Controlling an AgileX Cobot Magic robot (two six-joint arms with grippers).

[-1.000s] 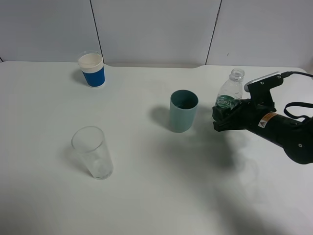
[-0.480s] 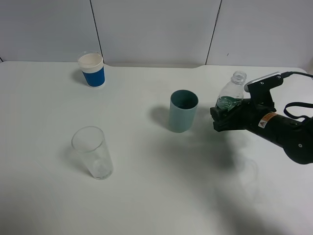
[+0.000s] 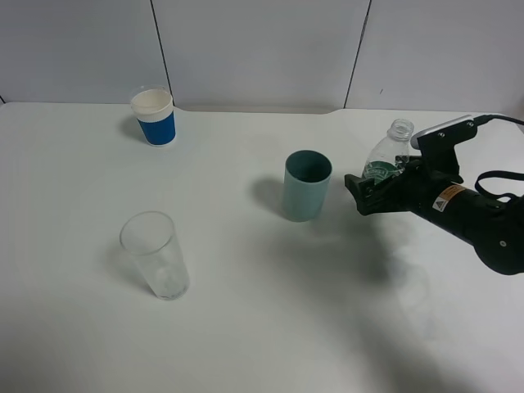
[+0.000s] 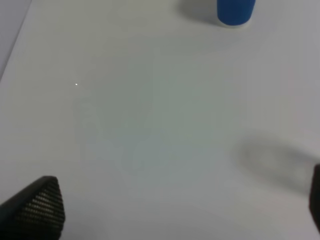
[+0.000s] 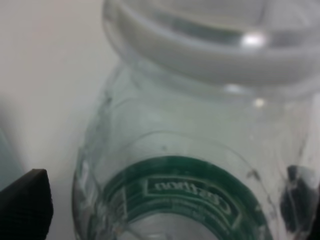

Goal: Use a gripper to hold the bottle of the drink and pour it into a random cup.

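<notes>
The bottle of the drink [image 3: 393, 147] is clear plastic with a dark green label and no cap. It stands upright on the white table, right of the teal-green cup [image 3: 307, 187]. My right gripper [image 3: 366, 190] is at the bottle's lower body, jaws spread on either side of it. The bottle [image 5: 185, 165] fills the right wrist view, and there is a gap between it and the black fingertip [image 5: 25, 207]. My left gripper [image 4: 175, 210] is open over bare table with nothing between its fingertips; the high view does not show it.
A white paper cup with a blue band [image 3: 154, 117] stands at the back left and also shows in the left wrist view [image 4: 235, 10]. A clear glass tumbler [image 3: 154, 254] stands front left. The table's back edge meets a grey wall.
My right gripper's jaws have spread apart from a closed hold on the bottle. The bottle has settled slightly lower and stands upright. The cups have not moved.
</notes>
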